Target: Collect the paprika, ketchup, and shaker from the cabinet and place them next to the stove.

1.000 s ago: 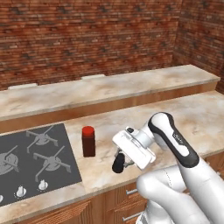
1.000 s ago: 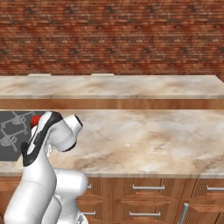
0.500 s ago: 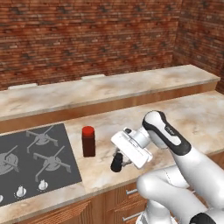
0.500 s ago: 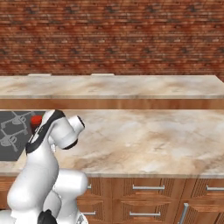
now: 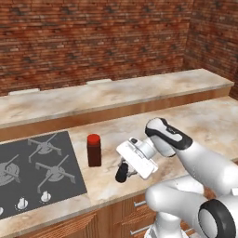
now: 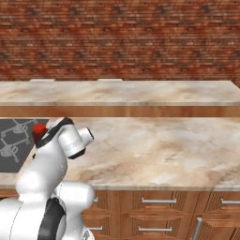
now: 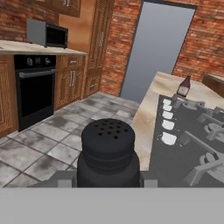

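Note:
My gripper [image 5: 123,168] is shut on the shaker [image 5: 121,173], a small black cylinder, low over the counter's front edge. In the hand view the shaker [image 7: 108,151] shows its holed top between the fingertips. The paprika [image 5: 94,149], a dark jar with a red cap, stands upright on the counter just right of the stove [image 5: 37,173], a hand's width left of the shaker. Its red cap [image 6: 39,130] peeks out behind my arm. The ketchup [image 7: 184,86] stands on the counter beyond the stove's [image 7: 192,140] far side. The cabinet is out of view.
A raised marble ledge [image 5: 116,95] runs along the brick wall behind the counter. The counter [image 6: 154,150] stretches bare to the right. Across the tiled floor stand wooden kitchen units with an oven [image 7: 34,92] and a microwave [image 7: 47,34].
The hand with the shaker has hardly moved. The arm's lower links have swung a little to the right behind it.

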